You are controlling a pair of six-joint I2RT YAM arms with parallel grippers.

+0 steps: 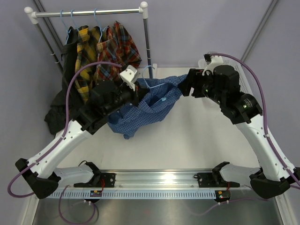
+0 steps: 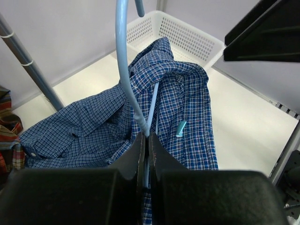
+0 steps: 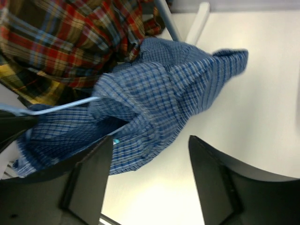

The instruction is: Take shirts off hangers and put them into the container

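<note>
The blue small-check shirt (image 1: 145,107) droops from a light-blue wire hanger (image 2: 123,70) above the table, between the two arms. My left gripper (image 2: 146,138) is shut on the hanger's wire just below the hook. My right gripper (image 3: 150,140) is open beside the shirt's right edge, its jaws wide apart with part of the shirt and bare table between them. The yellow-black plaid shirt (image 1: 86,51), the red plaid shirt (image 1: 117,47) and the black shirt (image 1: 61,93) hang on hangers from the rail. The white mesh container (image 2: 187,36) stands at the far right, behind the right arm.
The white-and-metal rail (image 1: 89,13) crosses the back left, with one post (image 1: 147,47) coming down close to the held shirt. The arms' mounting track (image 1: 154,180) runs along the near edge. Grey walls close the back and sides.
</note>
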